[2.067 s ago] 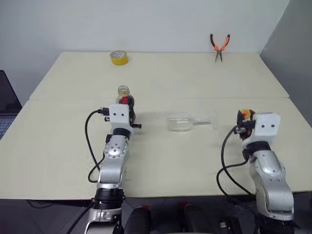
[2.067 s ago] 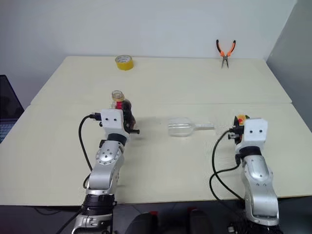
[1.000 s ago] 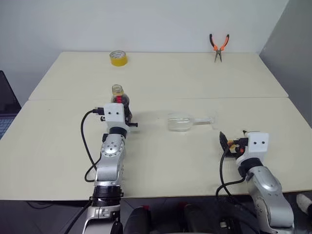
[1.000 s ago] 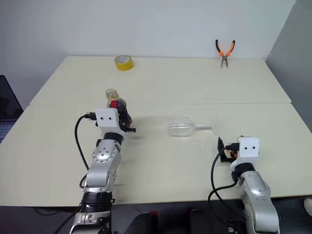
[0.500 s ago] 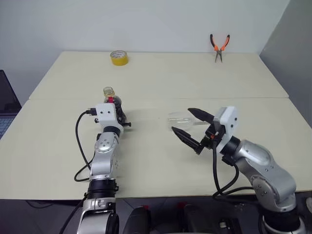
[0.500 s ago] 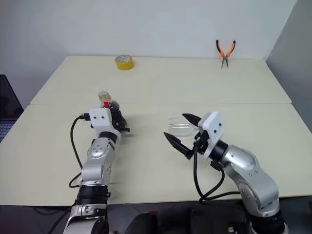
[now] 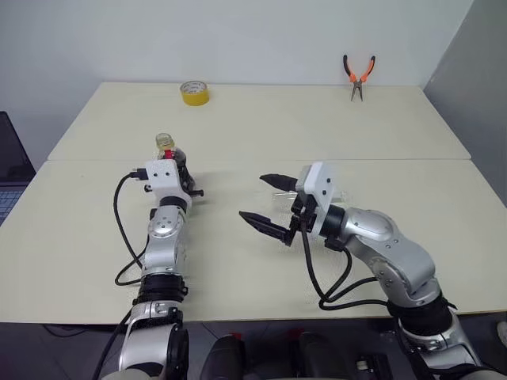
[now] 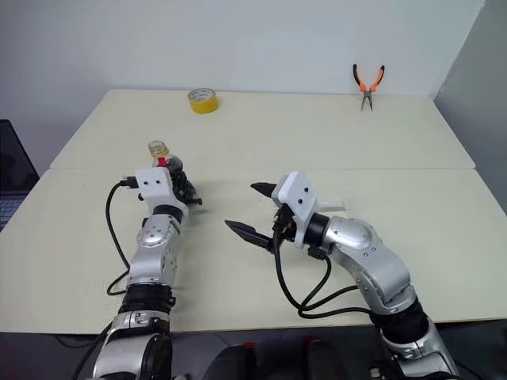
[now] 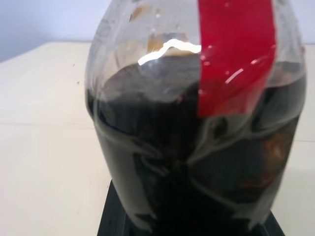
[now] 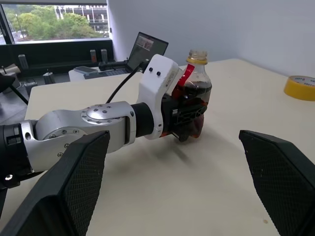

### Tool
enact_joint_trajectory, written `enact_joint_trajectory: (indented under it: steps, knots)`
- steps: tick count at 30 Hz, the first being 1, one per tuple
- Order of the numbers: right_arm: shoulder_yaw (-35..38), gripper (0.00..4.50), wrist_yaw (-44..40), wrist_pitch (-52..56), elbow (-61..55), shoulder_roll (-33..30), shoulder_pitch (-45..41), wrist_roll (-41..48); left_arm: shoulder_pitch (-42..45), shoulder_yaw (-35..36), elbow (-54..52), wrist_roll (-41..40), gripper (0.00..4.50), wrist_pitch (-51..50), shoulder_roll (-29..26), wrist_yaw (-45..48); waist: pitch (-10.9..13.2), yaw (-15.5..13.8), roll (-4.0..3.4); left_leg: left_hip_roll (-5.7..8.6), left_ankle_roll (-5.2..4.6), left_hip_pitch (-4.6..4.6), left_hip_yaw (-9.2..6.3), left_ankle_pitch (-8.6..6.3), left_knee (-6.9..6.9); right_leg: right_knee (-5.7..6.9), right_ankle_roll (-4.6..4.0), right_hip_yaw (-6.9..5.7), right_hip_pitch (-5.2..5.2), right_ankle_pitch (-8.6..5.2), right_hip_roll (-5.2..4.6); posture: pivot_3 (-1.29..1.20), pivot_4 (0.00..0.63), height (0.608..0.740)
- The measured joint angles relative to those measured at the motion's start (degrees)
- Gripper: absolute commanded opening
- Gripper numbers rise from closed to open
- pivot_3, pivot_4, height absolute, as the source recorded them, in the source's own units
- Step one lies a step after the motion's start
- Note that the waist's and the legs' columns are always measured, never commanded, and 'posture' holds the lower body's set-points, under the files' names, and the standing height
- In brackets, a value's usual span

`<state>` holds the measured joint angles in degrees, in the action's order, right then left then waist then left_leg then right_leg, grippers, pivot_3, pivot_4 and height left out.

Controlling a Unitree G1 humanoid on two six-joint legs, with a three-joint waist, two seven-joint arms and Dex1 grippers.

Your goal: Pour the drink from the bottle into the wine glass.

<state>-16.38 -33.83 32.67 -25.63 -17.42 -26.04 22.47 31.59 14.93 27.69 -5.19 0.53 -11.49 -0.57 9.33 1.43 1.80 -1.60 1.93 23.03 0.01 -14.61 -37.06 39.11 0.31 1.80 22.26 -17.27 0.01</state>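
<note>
My left gripper is shut on the bottle, a small clear one with a red label and a yellowish top, held upright at the table's left-middle. The dark drink fills its lower body. My right gripper is wide open in mid-table, raised off the surface, fingers pointing left toward the bottle with nothing between them. The wine glass lies on its side behind my right hand; only its stem end and part of its bowl show. In the right wrist view the bottle sits in the left gripper's black fingers.
A yellow tape roll lies at the table's far left, and orange-handled pliers at the far right. A laptop stands past the left edge. A seam runs across the table.
My right arm swung up and left from the table's front right to the middle, turning its open fingers toward the bottle and covering the glass. My left gripper carried the bottle left and slightly farther away.
</note>
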Motion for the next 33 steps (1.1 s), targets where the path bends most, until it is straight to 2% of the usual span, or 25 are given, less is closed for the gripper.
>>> enact_joint_trajectory:
  steps: [5, 15, 17, 25, 33]
  knots:
    - [-0.32, 4.5, -0.07, -0.24, 0.25, 0.31, -0.12, -0.95, 2.19, 0.69, 4.88, -0.24, 0.74, 3.07, -0.92, -0.05, 0.0, 0.01, 0.0, -0.01, 0.0, -0.01, 0.0, 0.0, 0.01, 0.01, -0.01, -0.01, 0.0, 0.0, 0.01, 0.0, 0.15, 0.74]
    - [-0.31, 4.5, -0.12, -0.24, 0.26, 0.05, -0.12, -0.97, 2.49, 0.66, 6.72, -0.51, 3.96, 5.2, -0.91, 0.21, -0.01, 0.01, 0.0, -0.01, 0.0, -0.02, -0.01, 0.0, 0.0, 0.05, -0.01, -0.02, 0.0, 0.01, 0.0, 0.0, 0.15, 0.74]
    - [-0.3, 4.5, -0.1, -0.23, 0.26, -0.01, -0.12, -0.96, 1.83, 0.54, 6.09, -0.54, 4.49, 5.19, -0.89, 0.47, -0.01, 0.03, 0.0, -0.01, 0.01, -0.02, 0.0, 0.0, 0.01, 0.04, -0.01, -0.01, 0.0, 0.01, 0.0, 0.0, 0.15, 0.74]
    - [0.21, 4.5, -0.03, -0.22, -1.01, -3.01, 1.24, -1.24, -8.06, -2.52, -6.97, -0.41, 4.49, 2.0, -0.6, 3.55, -0.01, 0.06, 0.0, -0.02, 0.01, -0.02, 0.0, 0.0, 0.01, 0.06, -0.02, 0.02, 0.0, 0.01, -0.01, 0.0, 0.15, 0.74]
    - [4.51, 4.5, 3.18, -2.49, -4.88, -8.5, 11.56, -6.86, -21.29, -5.22, -25.39, -0.77, 4.49, -9.32, -3.17, 8.35, -0.02, 0.08, 0.0, -0.04, 0.0, -0.08, 0.0, 0.0, 0.04, 0.08, -0.02, 0.03, -0.03, 0.0, 0.01, 0.0, 0.15, 0.74]
